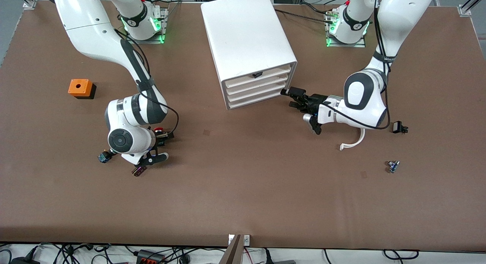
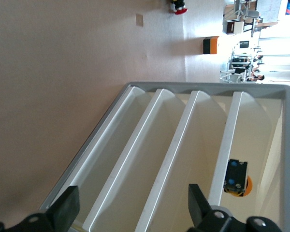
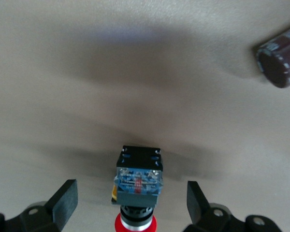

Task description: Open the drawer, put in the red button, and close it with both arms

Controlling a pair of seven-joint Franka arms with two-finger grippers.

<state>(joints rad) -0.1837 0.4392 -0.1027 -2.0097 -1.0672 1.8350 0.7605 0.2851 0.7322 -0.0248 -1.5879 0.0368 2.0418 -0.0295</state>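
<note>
Nearest the front camera is a little blue-and-black part [image 1: 393,166] lying alone toward the left arm's end of the table [image 1: 243,203], with lots of bare brown surface around it. Right gripper [image 1: 152,152] sits low with its fingers [image 3: 64,202] spread wide, holding nothing, and the red button [image 3: 136,189] lies between them on the table without touching either one. It's tipped on its side: red cap toward the wrist, black-and-blue body pointing away. A dark cylinder [image 1: 139,171] lies just beside that gripper.

Left gripper [image 1: 291,97] is wide open too, empty, right at the front corner of the white drawer cabinet [image 1: 248,47]. All drawers look closed. An orange box [image 1: 80,88] sits well apart, near the table edge.
</note>
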